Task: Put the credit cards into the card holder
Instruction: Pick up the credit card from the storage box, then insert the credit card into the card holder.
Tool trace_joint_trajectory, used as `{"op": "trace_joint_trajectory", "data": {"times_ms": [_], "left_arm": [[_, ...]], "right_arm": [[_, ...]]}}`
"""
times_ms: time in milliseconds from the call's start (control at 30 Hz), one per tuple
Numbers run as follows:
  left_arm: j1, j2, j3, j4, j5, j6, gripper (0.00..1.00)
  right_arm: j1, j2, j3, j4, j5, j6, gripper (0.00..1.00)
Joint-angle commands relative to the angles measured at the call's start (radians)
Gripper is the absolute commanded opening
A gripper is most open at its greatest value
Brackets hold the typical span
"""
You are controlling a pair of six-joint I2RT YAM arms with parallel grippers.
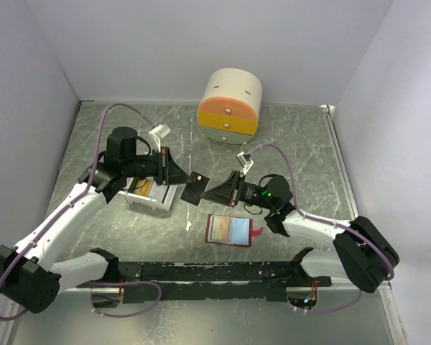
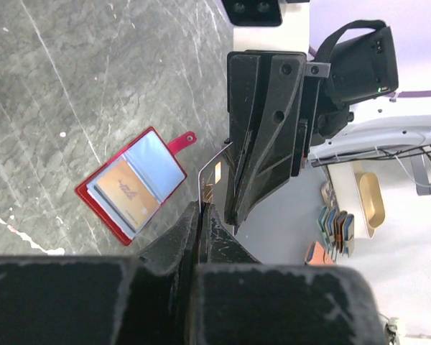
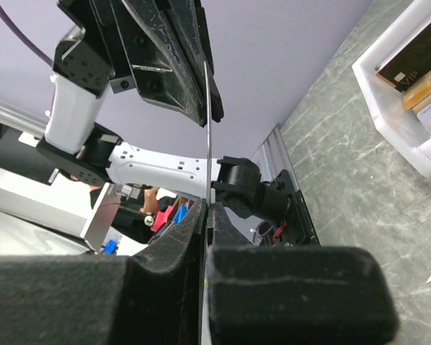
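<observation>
Holding: one credit card (image 2: 214,177) is pinched in the air from two sides, with the left gripper (image 2: 203,215) on one edge and the right gripper (image 3: 207,215) on the opposite edge.
Left gripper: its fingers are pressed together on the card's near edge, with only the thin plastic between them.
Right gripper: its fingers are likewise clamped on the card, which shows edge-on in its wrist view as a fine line running up into the other arm's fingers.
Card position: above the table (image 1: 316,144), between the white tray (image 3: 399,118) and the card holder (image 1: 230,230), touching neither.
Card holder: it lies open and flat on the table, toward the arm bases from the meeting grippers. An orange card (image 2: 127,192) shows in one sleeve — the other sleeve is pale blue.
White tray: it sits on the left arm's side and holds spare cards (image 3: 415,72) — one dark, the others gold and white.
Drawer box (image 1: 230,106): at the back of the table, well apart.
</observation>
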Motion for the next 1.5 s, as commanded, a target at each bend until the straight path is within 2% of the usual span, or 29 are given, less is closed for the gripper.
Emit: {"op": "trace_joint_trajectory", "data": {"times_ms": [0, 67, 167, 433, 667, 833, 967, 1167, 1300, 1467], "left_arm": [[0.023, 0.042, 0.062, -0.044, 0.017, 0.085, 0.07], [0.025, 0.048, 0.081, -0.067, 0.011, 0.104, 0.08], [0.031, 0.050, 0.112, -0.103, -0.006, 0.127, 0.15], [0.036, 0.052, 0.106, -0.076, 0.018, 0.116, 0.07], [0.037, 0.040, 0.129, -0.082, 0.020, 0.108, 0.07], [0.037, 0.007, 0.117, -0.103, -0.031, 0.100, 0.07], [0.038, -0.021, 0.060, -0.043, -0.034, 0.047, 0.07], [0.024, -0.011, -0.057, 0.057, -0.052, -0.094, 0.07], [-0.024, 0.003, -0.113, 0.113, -0.108, -0.139, 0.07], [-0.111, 0.028, -0.190, 0.221, -0.192, -0.247, 0.07]], "right_arm": [[0.001, -0.029, -0.014, -0.010, -0.088, -0.052, 0.00], [0.000, -0.049, -0.014, -0.065, -0.086, -0.080, 0.00], [-0.003, -0.078, -0.023, -0.140, -0.086, -0.124, 0.00], [-0.005, -0.117, -0.030, -0.198, -0.083, -0.157, 0.00], [-0.011, -0.151, -0.026, -0.273, -0.074, -0.186, 0.00], [-0.034, -0.251, -0.013, -0.574, 0.047, -0.264, 0.00], [-0.053, -0.324, 0.015, -0.828, 0.175, -0.341, 0.00], [-0.058, -0.357, 0.135, -1.236, 0.451, -0.455, 0.00], [-0.061, -0.360, 0.196, -1.417, 0.575, -0.485, 0.00], [-0.068, -0.366, 0.242, -1.576, 0.638, -0.508, 0.00]]}}
